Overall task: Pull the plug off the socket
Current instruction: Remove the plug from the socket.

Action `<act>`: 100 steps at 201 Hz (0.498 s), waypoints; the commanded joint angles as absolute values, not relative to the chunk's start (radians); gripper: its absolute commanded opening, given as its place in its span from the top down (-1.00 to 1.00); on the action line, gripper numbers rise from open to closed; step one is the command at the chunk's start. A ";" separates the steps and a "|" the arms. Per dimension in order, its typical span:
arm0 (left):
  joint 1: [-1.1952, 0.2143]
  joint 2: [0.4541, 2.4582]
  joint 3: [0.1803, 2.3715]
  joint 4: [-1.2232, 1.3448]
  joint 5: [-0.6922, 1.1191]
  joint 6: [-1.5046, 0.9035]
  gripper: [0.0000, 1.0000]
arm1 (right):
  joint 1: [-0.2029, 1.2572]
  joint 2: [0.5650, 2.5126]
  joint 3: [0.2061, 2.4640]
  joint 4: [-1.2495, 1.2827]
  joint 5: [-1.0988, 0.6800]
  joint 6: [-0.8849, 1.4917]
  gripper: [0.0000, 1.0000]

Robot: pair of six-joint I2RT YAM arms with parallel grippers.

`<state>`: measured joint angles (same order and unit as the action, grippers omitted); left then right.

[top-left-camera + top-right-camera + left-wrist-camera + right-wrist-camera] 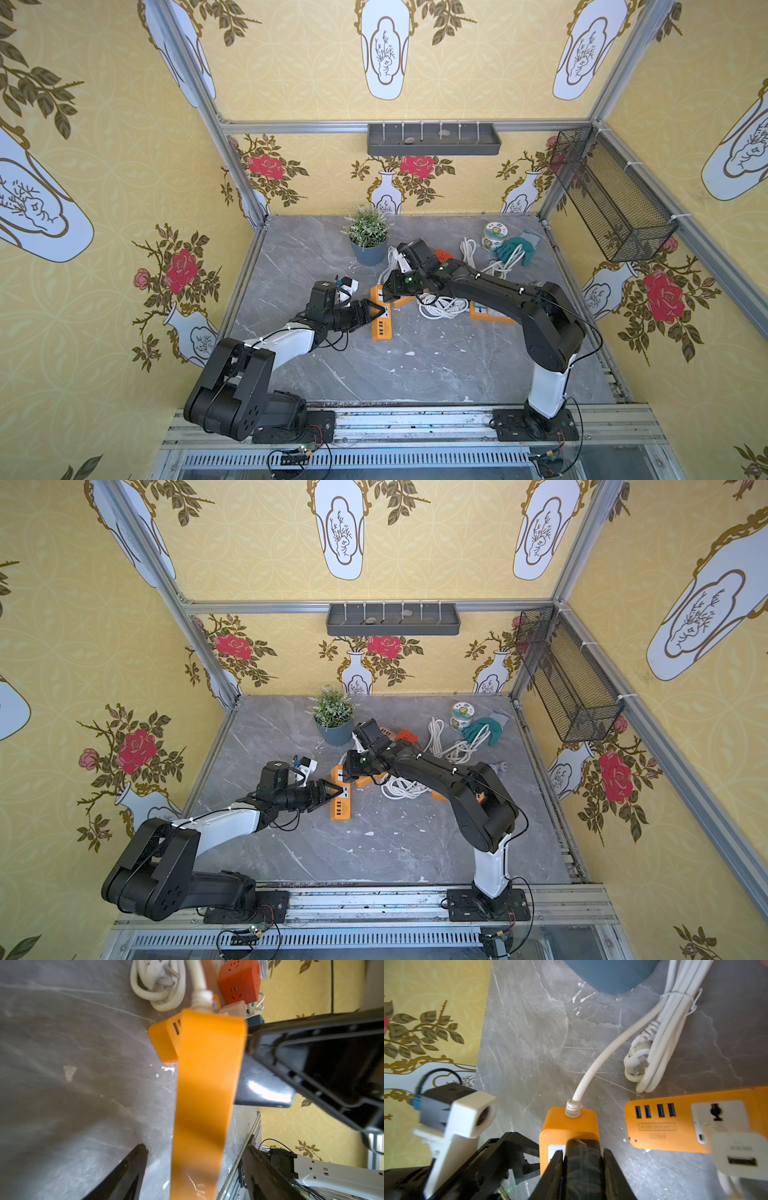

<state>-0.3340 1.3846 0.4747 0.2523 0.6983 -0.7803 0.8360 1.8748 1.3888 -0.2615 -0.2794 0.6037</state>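
The socket is an orange power strip (381, 328) (340, 808) lying mid-table, with a white cord leaving its far end (583, 1082). A black plug (583, 1167) stands in the strip (569, 1126) close to that end. My right gripper (583, 1151) (388, 293) is shut on the plug, one finger on each side. My left gripper (196, 1146) (380, 309) is open and straddles the strip (207, 1084), with a gap on both sides. The plug (266, 1086) also shows dark and glossy in the left wrist view.
A second orange strip (675, 1126) carrying a white USB adapter (737, 1153) lies close by. There are tied white cord bundles (660, 1043) (442, 305), a blue plant pot (368, 245), a red cube socket (442, 254), a tape roll (494, 237) and a teal glove (517, 249).
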 commanded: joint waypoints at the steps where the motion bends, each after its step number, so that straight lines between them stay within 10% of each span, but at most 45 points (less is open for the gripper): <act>1: -0.336 1.421 0.484 0.217 0.702 -0.744 -0.56 | 0.832 1.865 1.384 -0.157 -0.337 0.616 0.76; 35: -0.353 1.476 0.510 0.289 0.766 -0.782 -0.42 | 0.833 1.880 1.381 -0.144 -0.363 0.621 0.77; 57: -0.349 1.489 0.494 0.357 0.763 -0.845 0.25 | 0.830 1.881 1.378 -0.152 -0.361 0.619 0.78; 100: -0.294 1.534 0.437 0.406 0.683 -1.019 0.65 | 0.852 1.855 1.341 -0.145 -0.326 0.659 0.79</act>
<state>-0.3340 1.5093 0.4721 0.3916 0.7856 -0.8318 0.8318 1.8797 1.3590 -0.1913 -0.3149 0.6361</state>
